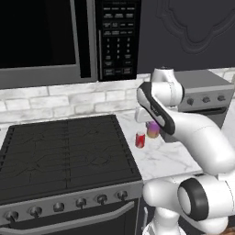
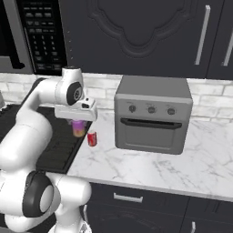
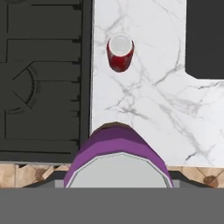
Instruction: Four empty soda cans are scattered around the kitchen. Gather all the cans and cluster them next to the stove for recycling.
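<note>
The gripper (image 2: pixel 78 122) is clamped on the purple-pink soda can (image 2: pixel 78 128), which hangs upright beneath the hand high above the marble table (image 2: pixel 150 166), close to the right edge of the stove (image 1: pixel 64 151). In the hand view the can's silver top and purple shoulder sit right under the camera. A red soda can (image 1: pixel 140 139) already stands upright on the table just beside the stove's edge, a little farther from the robot than the held can and apart from it. Behind and to the right is the grey toaster oven (image 2: pixel 152 119), well clear of both cans. Judging by this, the step in hand is setting a second can down in the cluster beside the stove. The next move calls for lowering the purple can straight down until its base meets the table, near the red one but not knocking it, and off the stove's grate. Then the jaws need to part and the hand must lift straight up so the can isn't dragged over. Other cans would remain to be fetched.
</note>
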You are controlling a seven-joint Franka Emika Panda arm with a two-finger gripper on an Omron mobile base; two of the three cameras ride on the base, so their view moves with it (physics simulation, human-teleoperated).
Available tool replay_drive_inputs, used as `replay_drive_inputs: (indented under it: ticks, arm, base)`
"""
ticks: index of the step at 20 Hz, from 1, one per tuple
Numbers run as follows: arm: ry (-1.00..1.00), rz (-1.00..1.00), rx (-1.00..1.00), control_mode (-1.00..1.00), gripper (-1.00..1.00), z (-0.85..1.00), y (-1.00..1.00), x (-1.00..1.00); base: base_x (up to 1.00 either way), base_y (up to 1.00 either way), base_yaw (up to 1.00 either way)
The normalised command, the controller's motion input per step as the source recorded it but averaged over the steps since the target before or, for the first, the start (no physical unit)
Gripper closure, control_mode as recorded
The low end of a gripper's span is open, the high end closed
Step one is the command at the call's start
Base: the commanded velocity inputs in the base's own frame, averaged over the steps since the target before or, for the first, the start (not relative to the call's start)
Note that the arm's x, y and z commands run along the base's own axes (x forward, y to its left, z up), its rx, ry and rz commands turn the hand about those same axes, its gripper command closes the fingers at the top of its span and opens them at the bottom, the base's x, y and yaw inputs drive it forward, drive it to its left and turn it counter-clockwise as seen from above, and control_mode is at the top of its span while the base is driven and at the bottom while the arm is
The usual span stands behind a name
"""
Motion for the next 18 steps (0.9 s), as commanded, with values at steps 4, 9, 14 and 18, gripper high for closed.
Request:
replay_drive_inputs:
  ticks: [4,9,14,18]
  arm:
    - [-0.08,0.0,0.0,-1.0,1.0,-0.15,-0.15,0.03]
    - [-0.02,0.0,0.0,-1.0,1.0,-0.2,-0.03,0.12]
    - [0.0,0.0,0.0,-1.0,1.0,-0.25,0.0,0.21]
    - [0.0,0.0,0.0,-1.0,1.0,-0.2,0.0,0.19]
  base:
    - [0.0,0.0,0.0]
    - [0.0,0.0,0.0]
    - [0.0,0.0,0.0]
    - [0.0,0.0,0.0]
